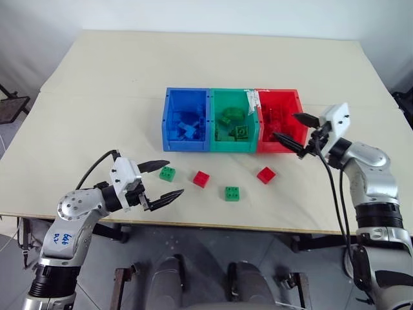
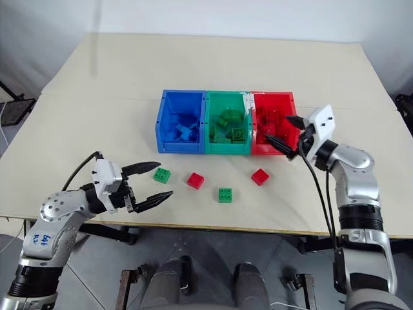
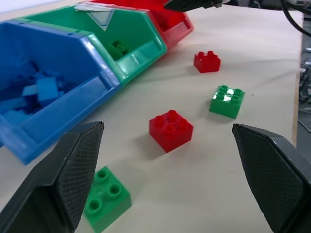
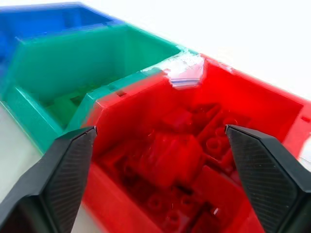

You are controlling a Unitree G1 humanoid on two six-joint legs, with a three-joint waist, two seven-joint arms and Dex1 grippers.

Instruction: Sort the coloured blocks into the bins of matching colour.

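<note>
Blocks, two red (image 1: 201,179) (image 1: 266,175) and two green (image 1: 168,173) (image 1: 232,193), lie unsorted at the bins' (image 1: 233,146) six o'clock. Right hand (image 1: 295,135) hangs wide and empty over the red bin (image 1: 297,103) (a drop spot, I judge); left hand (image 1: 161,180) spreads wide by the nearest green one, seemingly poised to grasp.

The right end effector (image 2: 286,134) hangs spread over the red bin (image 2: 273,113), while four loose blocks lie ahead of the spread left end effector (image 2: 155,180).

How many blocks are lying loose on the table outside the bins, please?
4: a green block by the left tool, a red block, a green block nearest the edge, and a red block before the red bin.
</note>
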